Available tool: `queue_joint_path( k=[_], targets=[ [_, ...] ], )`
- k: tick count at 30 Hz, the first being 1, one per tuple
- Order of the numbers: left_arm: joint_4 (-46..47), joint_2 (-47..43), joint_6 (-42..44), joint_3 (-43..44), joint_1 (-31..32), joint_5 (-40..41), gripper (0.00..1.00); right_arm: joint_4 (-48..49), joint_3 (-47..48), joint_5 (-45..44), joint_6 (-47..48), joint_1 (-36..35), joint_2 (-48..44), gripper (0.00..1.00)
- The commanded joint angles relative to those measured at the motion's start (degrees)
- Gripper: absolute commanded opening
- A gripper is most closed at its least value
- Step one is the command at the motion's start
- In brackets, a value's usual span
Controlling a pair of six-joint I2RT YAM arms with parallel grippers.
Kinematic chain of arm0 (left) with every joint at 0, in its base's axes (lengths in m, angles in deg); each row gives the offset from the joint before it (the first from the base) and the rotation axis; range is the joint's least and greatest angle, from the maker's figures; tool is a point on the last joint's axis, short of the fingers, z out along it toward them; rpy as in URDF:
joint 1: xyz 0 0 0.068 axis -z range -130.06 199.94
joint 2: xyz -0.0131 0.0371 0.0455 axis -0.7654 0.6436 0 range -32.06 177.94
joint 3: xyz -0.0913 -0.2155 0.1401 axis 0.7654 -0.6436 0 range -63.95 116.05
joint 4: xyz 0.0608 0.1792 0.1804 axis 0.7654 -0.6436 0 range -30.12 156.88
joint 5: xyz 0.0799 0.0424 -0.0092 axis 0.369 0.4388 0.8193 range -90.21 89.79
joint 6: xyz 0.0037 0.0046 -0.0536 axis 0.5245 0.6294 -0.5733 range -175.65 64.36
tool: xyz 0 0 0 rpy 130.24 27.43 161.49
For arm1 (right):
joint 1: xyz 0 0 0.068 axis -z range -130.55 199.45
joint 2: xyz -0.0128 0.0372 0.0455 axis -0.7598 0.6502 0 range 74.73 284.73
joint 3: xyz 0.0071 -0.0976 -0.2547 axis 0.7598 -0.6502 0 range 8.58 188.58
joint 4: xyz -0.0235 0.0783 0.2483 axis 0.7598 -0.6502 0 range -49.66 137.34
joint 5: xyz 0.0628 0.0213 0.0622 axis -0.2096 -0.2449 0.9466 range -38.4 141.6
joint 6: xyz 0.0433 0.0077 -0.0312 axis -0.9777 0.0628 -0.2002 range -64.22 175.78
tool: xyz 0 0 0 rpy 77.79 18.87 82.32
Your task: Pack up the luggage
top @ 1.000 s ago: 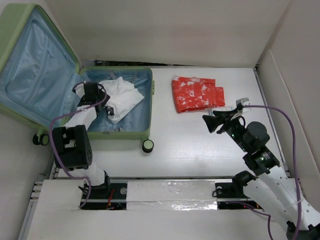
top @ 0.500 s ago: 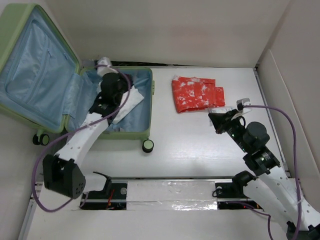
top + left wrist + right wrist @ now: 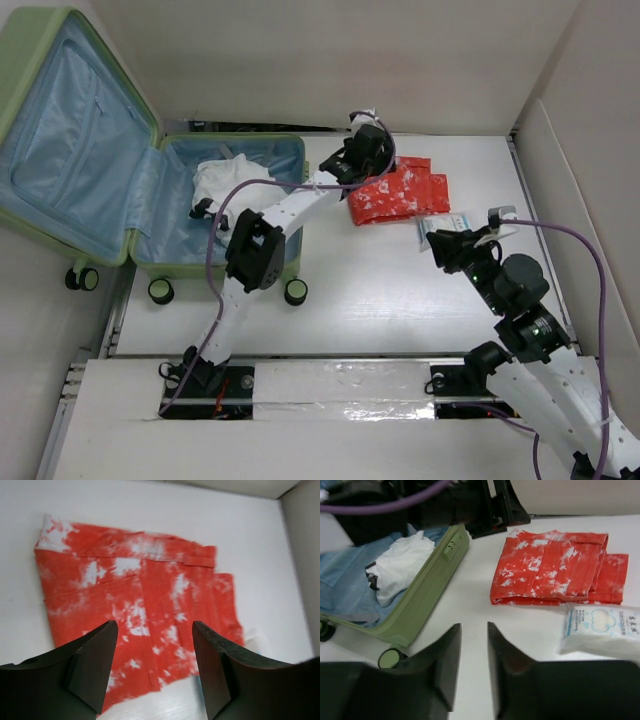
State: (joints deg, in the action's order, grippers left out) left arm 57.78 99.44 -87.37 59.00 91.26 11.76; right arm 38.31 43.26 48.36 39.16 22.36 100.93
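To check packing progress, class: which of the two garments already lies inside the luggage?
The crumpled white garment, lying in the blue-lined lower half of the luggage. The folded red-and-white garment lies outside it, on the table.

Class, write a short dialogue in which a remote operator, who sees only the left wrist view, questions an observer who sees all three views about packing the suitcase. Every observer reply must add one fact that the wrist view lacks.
Operator: I see only a folded red-and-white patterned cloth under the open left gripper. Where is the luggage?
Observer: The pale green hard-shell suitcase lies open to the left of that cloth in the top view.
Operator: Is anything packed in it?
Observer: Yes, a crumpled white garment lies in its blue-lined base.
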Motion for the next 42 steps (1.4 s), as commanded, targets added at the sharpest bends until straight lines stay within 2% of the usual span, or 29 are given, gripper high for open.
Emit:
queue_joint_path(
  k=[1, 2, 5, 11, 15, 18, 25, 30, 31, 35, 36, 38, 39, 40, 42],
  targets=[
    [-8.92, 3.41, -0.79, 6.16, -1.51, 2.35, 0.61, -0.28, 0.92, -1.06, 0.36, -0.33, -0.80, 0.42],
    [-8.22, 3.76, -0.97, 4.33, -2.03, 2.62, 0.63, -0.28, 0.83, -1.15, 0.36, -0.33, -0.71, 0.51],
    [-6.63, 3.67, -1.94, 0.02, -3.43, 3.67, 0.63, -0.19, 1.01, -0.18, 0.45, -0.33, -0.09, 0.57],
    [-4.17, 2.35, -1.50, -7.63, -3.97, 7.46, 0.62, 2.44, -0.13, 1.22, 0.01, -0.33, 1.05, 0.57],
    [-5.13, 6.12, -1.85, -5.89, -3.44, 7.72, 0.62, 3.76, -0.57, 2.80, -0.25, -0.33, 2.37, 0.57],
    [-5.93, 8.85, -2.81, -3.52, -3.44, 7.28, 0.62, 3.77, -0.31, 7.36, 0.36, -0.33, 2.81, 0.57],
    [-3.11, 12.63, -6.15, -1.41, -4.14, -0.87, 0.63, 4.73, -0.93, 9.05, 0.01, -0.33, 2.54, 0.57],
    [-1.62, 13.52, -8.52, -2.63, -4.14, -2.30, 0.61, 4.29, -0.58, 8.78, 0.01, -0.33, 2.46, 0.57],
    [1.08, 13.17, -9.22, -3.42, -4.75, -3.60, 0.61, 4.20, -0.49, 8.78, 0.01, -0.33, 2.11, 0.57],
    [7.34, 12.02, -11.95, -7.46, -5.29, -6.96, 0.44, 5.43, -1.01, 9.75, -1.22, -0.33, 1.05, 0.56],
    [7.78, 12.11, -12.04, -7.55, -5.29, -7.04, 0.29, 6.48, -1.19, 10.97, -1.92, -0.33, 0.88, 0.56],
    [9.10, 12.02, -11.43, -8.08, -5.29, -7.66, 0.17, 6.93, -1.37, 11.85, -2.27, -0.33, 0.70, 0.56],
    [10.76, 11.50, -10.99, -8.52, -5.89, -8.27, 0.05, 6.75, -1.28, 12.47, -1.93, -0.33, 0.61, 0.56],
    [12.69, 11.06, -10.82, -8.96, -5.90, -9.67, 0.00, 6.75, -1.10, 12.65, -1.49, -0.33, 0.44, 0.56],
    [14.54, 8.79, -9.86, -10.36, -6.43, -10.47, 0.00, 6.58, -1.10, 12.39, -0.26, -0.33, -0.09, 0.57]
  ],
)
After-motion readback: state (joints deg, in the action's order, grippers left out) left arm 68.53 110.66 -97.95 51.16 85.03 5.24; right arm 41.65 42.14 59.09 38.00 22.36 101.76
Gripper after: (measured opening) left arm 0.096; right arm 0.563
